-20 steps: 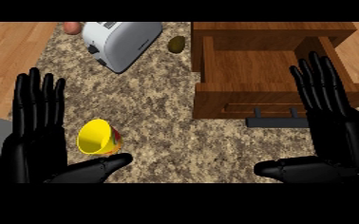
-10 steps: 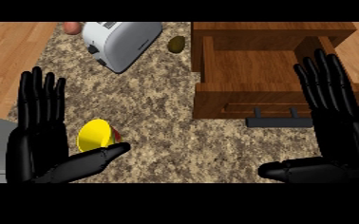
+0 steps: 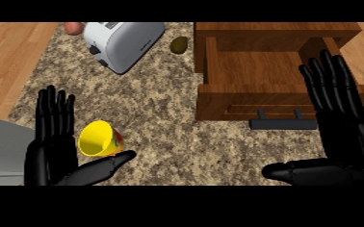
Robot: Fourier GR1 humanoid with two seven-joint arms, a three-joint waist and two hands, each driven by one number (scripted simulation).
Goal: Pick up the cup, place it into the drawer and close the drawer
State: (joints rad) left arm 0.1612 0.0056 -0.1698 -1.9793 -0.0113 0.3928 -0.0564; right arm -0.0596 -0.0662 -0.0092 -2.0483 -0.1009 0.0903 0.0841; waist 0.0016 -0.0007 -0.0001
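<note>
1. Sitting left of the open drawer (image 3: 256,79), the yellow cup (image 3: 98,138) rests between the straight fingers and thumb of the left hand (image 3: 51,151) — not gripped.
2. Right hand (image 3: 340,125) at the drawer's right edge, fingers relaxed too.
3. Toaster (image 3: 122,41) and a small olive lump (image 3: 179,44) left of the drawer's back — counter (image 3: 174,118) between cup and drawer.

Speckled brown-and-beige granite counter top (image 3: 163,101), evenly lit. A strip of light wood planking (image 3: 21,53) borders its left edge. A silver toaster (image 3: 121,41) sits askew near the far edge.
</note>
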